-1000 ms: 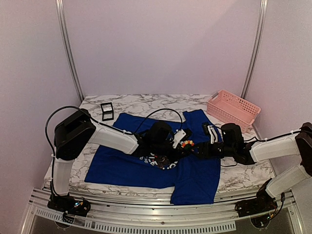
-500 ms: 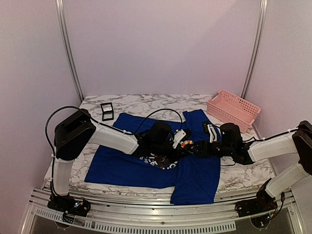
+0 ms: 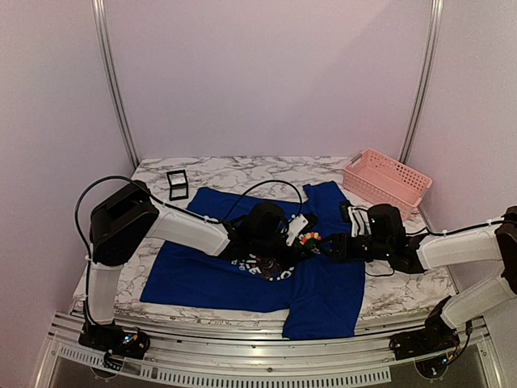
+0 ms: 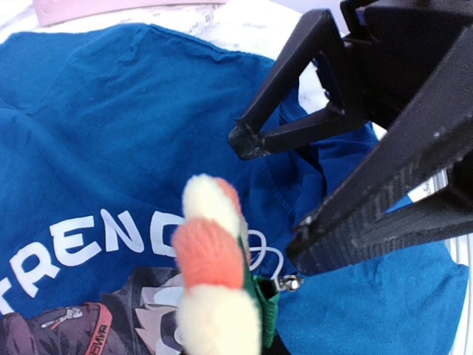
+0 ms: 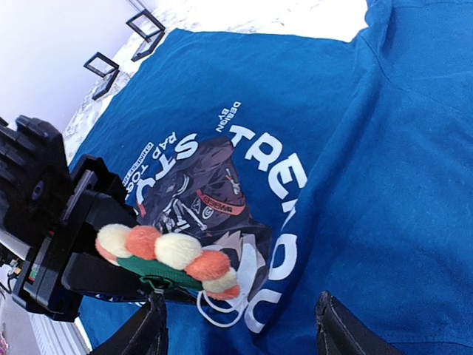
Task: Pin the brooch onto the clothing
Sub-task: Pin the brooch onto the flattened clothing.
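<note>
The brooch [image 3: 308,238], a ring of cream and orange pompoms on a green back, is held just above the chest print of the blue clothing [image 3: 202,275]. My left gripper [image 3: 297,236] is shut on it from below, so its fingers are mostly hidden behind the brooch [image 4: 211,274]. My right gripper [image 5: 240,333] stands open facing the brooch [image 5: 170,255]. One of its fingers [image 4: 347,214] ends close to the metal pin clasp [image 4: 288,282], and nothing lies between its jaws. The clothing [image 5: 355,148] lies flat, lettering up.
A small black square box [image 3: 178,184] stands on the marble table [image 3: 242,170] behind the shirt's hem end. At the back right corner sits a pink basket [image 3: 386,182]. A shirt sleeve hangs over the near table edge.
My right arm edged in toward the brooch, then drew back a little to the right, with its jaws slightly narrower. The left arm and the brooch have stayed put.
</note>
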Tool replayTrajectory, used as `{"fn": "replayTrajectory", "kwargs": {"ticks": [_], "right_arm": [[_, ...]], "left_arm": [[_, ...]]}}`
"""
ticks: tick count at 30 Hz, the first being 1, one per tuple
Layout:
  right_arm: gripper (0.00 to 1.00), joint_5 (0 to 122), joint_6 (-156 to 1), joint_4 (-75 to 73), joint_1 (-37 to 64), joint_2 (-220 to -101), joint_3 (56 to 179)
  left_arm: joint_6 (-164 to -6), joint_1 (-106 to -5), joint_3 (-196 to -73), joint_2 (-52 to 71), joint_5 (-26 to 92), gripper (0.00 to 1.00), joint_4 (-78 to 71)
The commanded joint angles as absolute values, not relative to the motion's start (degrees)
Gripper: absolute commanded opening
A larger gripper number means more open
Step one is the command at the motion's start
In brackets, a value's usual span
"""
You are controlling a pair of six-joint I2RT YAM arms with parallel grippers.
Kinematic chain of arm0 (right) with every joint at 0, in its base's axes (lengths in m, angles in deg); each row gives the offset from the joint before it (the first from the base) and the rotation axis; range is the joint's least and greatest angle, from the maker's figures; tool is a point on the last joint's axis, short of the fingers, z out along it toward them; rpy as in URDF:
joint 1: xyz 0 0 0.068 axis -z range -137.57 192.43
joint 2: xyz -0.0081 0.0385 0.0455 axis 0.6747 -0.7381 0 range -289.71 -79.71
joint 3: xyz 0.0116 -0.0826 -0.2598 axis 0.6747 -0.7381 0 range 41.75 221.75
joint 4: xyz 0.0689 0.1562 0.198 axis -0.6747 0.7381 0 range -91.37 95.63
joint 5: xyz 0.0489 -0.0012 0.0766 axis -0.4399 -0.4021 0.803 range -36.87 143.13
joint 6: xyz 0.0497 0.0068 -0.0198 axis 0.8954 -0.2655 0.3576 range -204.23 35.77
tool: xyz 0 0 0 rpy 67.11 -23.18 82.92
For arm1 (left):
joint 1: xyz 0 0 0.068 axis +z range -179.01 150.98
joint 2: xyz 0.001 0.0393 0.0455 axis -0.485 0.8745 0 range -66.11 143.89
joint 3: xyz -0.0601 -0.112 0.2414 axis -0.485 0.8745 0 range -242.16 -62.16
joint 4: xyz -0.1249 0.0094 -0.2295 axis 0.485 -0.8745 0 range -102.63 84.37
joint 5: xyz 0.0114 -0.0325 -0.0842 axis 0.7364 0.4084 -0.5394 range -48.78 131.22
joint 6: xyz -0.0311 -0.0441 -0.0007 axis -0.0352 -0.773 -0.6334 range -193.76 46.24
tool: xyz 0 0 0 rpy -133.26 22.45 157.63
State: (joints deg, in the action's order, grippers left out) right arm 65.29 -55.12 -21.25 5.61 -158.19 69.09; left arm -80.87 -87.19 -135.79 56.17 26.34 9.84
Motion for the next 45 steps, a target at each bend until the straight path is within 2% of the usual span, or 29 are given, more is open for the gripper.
{"fn": "replayTrajectory", "kwargs": {"ticks": [1, 9, 16, 26, 31, 33, 41, 45], "right_arm": [[0.66, 62.74, -55.71, -17.23, 5.45, -157.08, 67.41], [0.67, 64.49, -56.89, -16.95, 5.59, -156.02, 66.95], [0.78, 78.56, -61.63, -28.48, 7.28, -151.72, 63.64], [0.72, 97.27, -67.99, -34.38, 12.60, -160.06, 65.48], [0.72, 97.50, -69.92, -35.29, 12.76, -161.39, 65.61], [0.68, 97.89, -70.06, -36.13, 12.90, -162.07, 65.85], [0.40, 99.02, -69.71, -38.40, 14.10, -164.42, 65.56], [0.33, 99.34, -69.30, -39.32, 14.46, -164.26, 65.32]], "left_arm": [[-80.49, -87.68, -136.45, 54.09, 26.61, 0.00, 9.71], [-80.35, -87.55, -136.61, 54.06, 26.41, 0.00, 9.51], [-80.12, -87.46, -136.60, 54.06, 24.77, 0.00, 10.16], [-79.91, -87.07, -135.99, 53.41, 16.71, 0.00, 11.51], [-80.25, -87.02, -136.03, 53.55, 16.20, 0.00, 11.53], [-80.22, -87.07, -136.15, 53.62, 16.13, 0.00, 11.51], [-80.29, -87.02, -135.97, 53.56, 15.48, 0.00, 11.61], [-80.26, -87.03, -136.08, 53.66, 15.30, 0.00, 11.54]]}}
